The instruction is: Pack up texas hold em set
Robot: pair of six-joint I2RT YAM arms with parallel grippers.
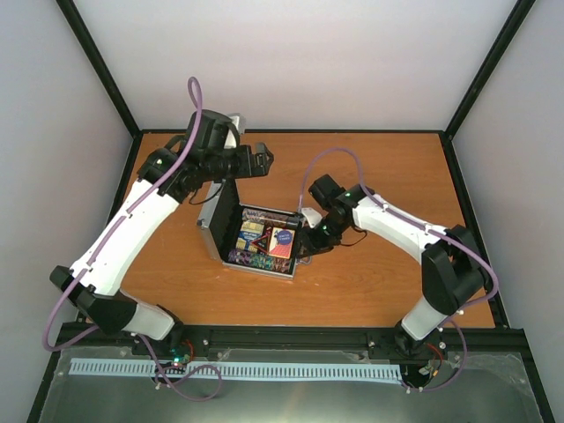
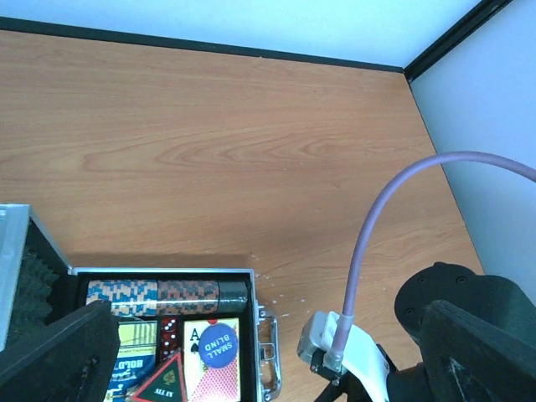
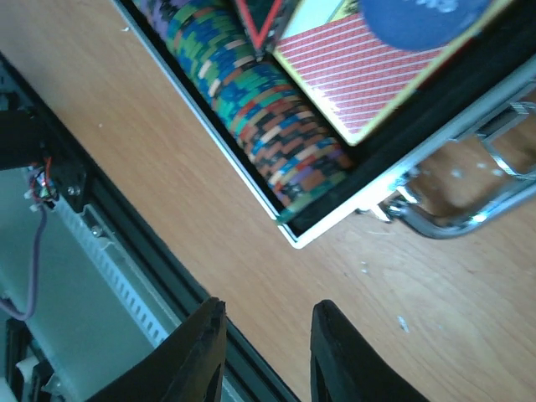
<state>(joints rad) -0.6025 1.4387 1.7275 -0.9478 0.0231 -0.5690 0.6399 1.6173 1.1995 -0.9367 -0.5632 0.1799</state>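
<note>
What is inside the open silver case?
Multicoloured chips, a red-backed deck, a yellow-and-blue box, a round blue Small Blind button and a triangular All In button. Whatever lies beneath the decks is covered.

Left arm reaches from its base up along the left side of the case, with the wrist bent toward the right. Left gripper hangs above and beyond the case's far edge. Jaws spread wide, nothing between them. Right arm is folded at the elbow to the right of the case, forearm running left toward it, wrist tipped down. Right gripper is low, just beside the case's near-right corner. Fingers a little apart, nothing gripped, tips off the case.
</note>
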